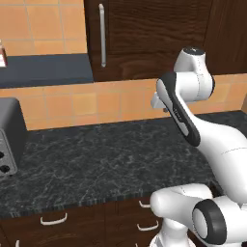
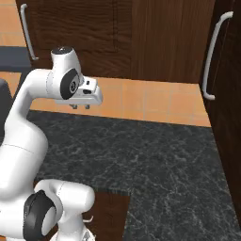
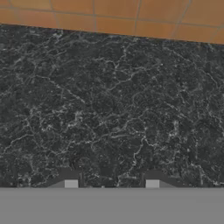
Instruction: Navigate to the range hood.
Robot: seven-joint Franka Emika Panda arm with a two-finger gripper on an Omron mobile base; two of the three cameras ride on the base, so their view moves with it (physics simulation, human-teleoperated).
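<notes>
The range hood is out of view. My gripper (image 2: pixel 80 107) hangs over the black marbled counter (image 2: pixel 155 155), pointing down, well above the surface. In the hand view its fingertips (image 3: pixel 71 183) stand wide apart over bare stone, so the gripper (image 3: pixel 111 183) is open and holds nothing. The orange tiled backsplash (image 3: pixel 113 17) lies just beyond it.
A dark grey appliance with knobs (image 1: pixel 8 137) stands on the counter (image 1: pixel 106 164) at the far left. Above it a dark floating shelf (image 1: pixel 46 70) carries a small bottle (image 1: pixel 2 54). Dark wood wall cabinets (image 1: pixel 149 34) hang ahead. A tall cabinet (image 2: pixel 228 94) closes off the right.
</notes>
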